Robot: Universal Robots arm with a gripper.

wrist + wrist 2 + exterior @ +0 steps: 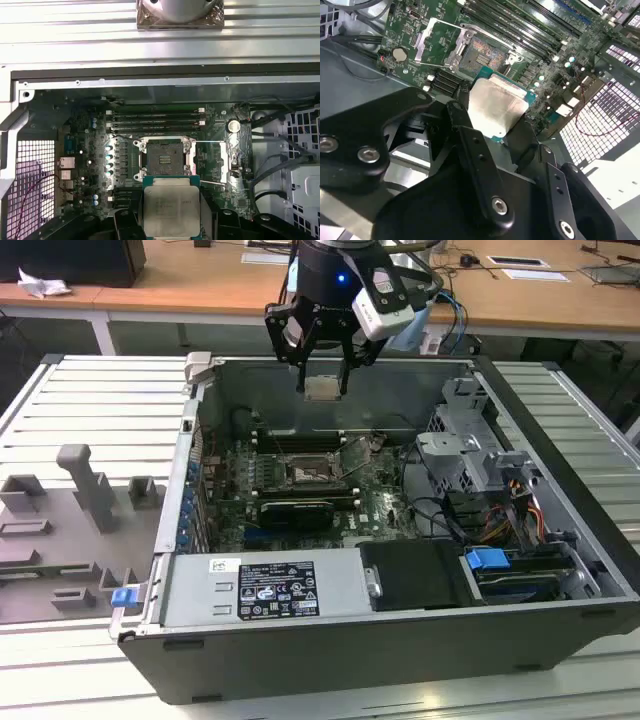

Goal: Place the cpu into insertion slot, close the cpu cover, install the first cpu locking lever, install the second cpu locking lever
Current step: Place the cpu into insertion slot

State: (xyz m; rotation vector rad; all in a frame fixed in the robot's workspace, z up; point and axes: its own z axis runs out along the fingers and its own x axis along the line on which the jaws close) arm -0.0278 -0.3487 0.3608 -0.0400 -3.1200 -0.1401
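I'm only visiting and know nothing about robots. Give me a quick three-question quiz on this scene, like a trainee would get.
1. True or false: the gripper is shut on the cpu.
2. The insertion slot is: A) filled, B) empty, C) closed over.
3. Fill in: the cpu cover is swung ____.
Key: 1 true; 2 B; 3 open.
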